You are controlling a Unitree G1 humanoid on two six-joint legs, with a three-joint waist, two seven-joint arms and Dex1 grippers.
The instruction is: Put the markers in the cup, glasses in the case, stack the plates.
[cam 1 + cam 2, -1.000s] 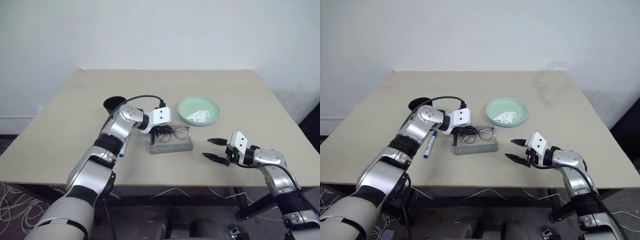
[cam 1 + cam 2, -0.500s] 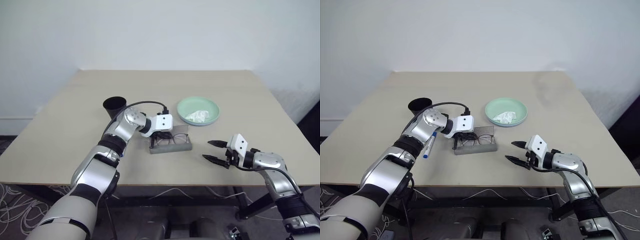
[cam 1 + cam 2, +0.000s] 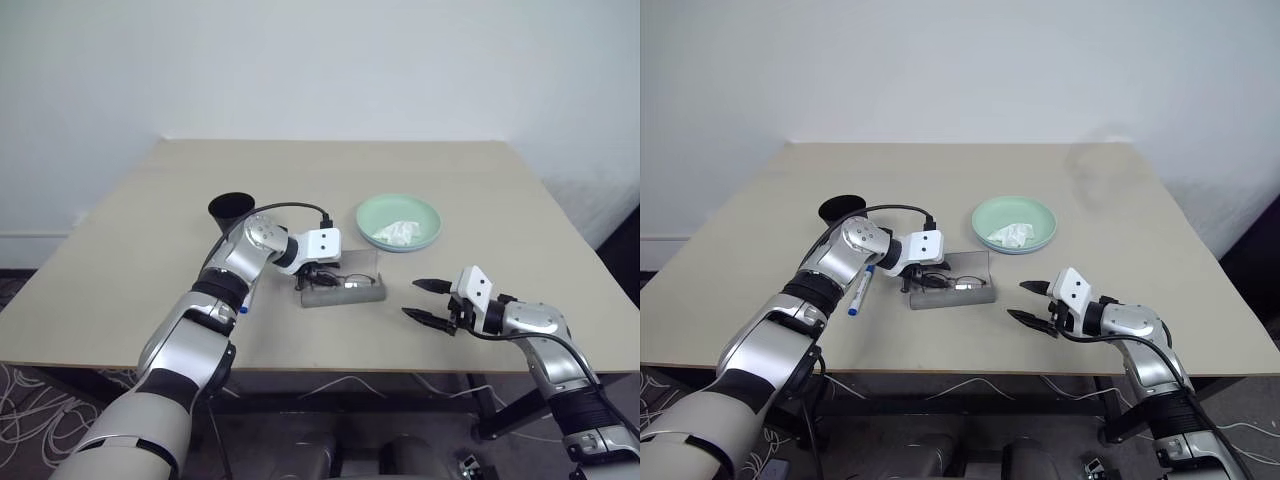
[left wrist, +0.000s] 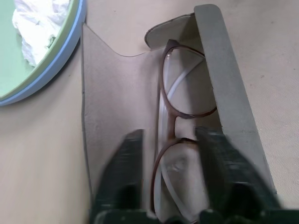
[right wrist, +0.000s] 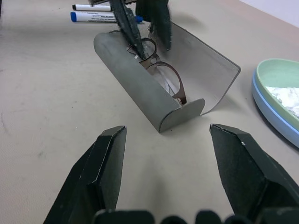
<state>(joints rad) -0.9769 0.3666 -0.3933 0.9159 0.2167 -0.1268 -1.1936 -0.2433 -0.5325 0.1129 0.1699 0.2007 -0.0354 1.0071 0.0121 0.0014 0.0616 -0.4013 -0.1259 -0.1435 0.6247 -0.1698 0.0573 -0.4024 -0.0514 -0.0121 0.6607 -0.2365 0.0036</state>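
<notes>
The glasses [image 4: 180, 114] lie inside the open grey case [image 3: 343, 290], whose lid [image 4: 110, 107] stands up behind them. My left gripper [image 4: 171, 135] is open just over the case, one finger on each side of the frame. The black cup [image 3: 230, 208] stands behind my left arm. Both markers lie on the table left of the case: the blue-capped marker [image 5: 96, 17] and another white marker [image 5: 91, 7] beyond it. The mint plate [image 5: 280, 65] rests on the blue plate [image 5: 275, 116]. My right gripper [image 3: 428, 302] hovers open and empty to the right of the case.
A crumpled white tissue [image 3: 398, 232] lies in the mint plate. The beige table [image 3: 470, 180] has bare room at the back and on the far left. Its front edge runs just under my right gripper.
My left gripper lowered the glasses into the case and opened, letting them go. The right arm kept still.
</notes>
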